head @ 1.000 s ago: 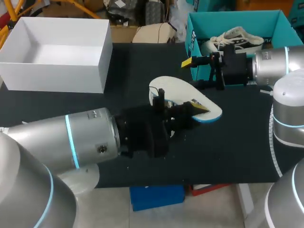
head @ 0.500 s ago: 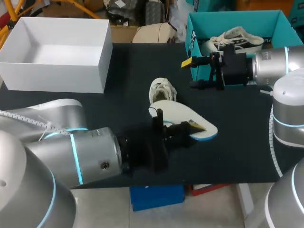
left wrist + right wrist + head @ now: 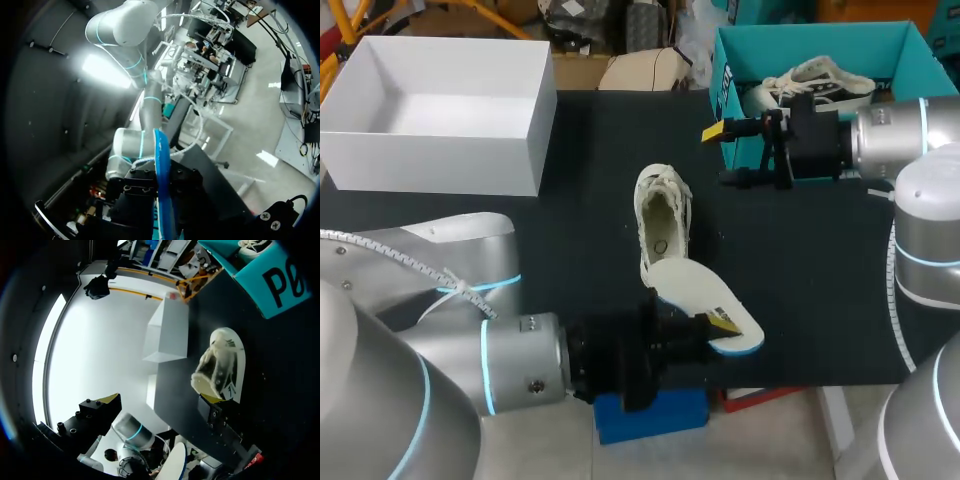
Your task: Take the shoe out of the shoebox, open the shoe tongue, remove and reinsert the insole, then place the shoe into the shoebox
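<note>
One shoe (image 3: 663, 225): cream, upright, mouth open | insole (image 3: 700, 295): white, blue-edged

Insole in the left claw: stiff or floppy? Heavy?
Likely stiff: gripped near one end by the left claw, the insole holds its shape without visible droop. Probably light: edge-on in the left wrist view it looks thin. Could flex when pushed into the shoe.
</note>
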{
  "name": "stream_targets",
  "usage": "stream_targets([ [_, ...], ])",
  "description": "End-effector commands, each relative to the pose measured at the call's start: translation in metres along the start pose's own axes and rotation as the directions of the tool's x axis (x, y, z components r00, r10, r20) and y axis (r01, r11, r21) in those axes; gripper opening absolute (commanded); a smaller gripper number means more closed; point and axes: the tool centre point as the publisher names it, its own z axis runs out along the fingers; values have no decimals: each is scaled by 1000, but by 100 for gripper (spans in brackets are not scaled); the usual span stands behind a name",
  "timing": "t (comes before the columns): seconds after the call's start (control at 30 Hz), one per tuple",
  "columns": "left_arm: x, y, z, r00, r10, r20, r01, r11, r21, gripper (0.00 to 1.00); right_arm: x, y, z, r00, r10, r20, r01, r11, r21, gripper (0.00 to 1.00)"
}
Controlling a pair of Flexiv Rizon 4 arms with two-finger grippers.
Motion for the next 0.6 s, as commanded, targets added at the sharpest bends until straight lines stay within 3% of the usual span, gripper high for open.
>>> stream_targets([
  [0.03, 3, 2, 5, 1000, 16, -5, -16, 995, 98, 0, -1, -1, 1, 1000, 0, -2, 0, 1000, -4, 100],
  [0.37, 5, 0, 3, 982, 188, -14, -185, 975, 126, 0, -1, -1, 1, 1000, 0, -2, 0, 1000, -4, 100],
  [0.6, -4, 2, 1, 982, 187, 29, -189, 976, 113, 0, -1, -1, 1, 1000, 0, -2, 0, 1000, -4, 100],
])
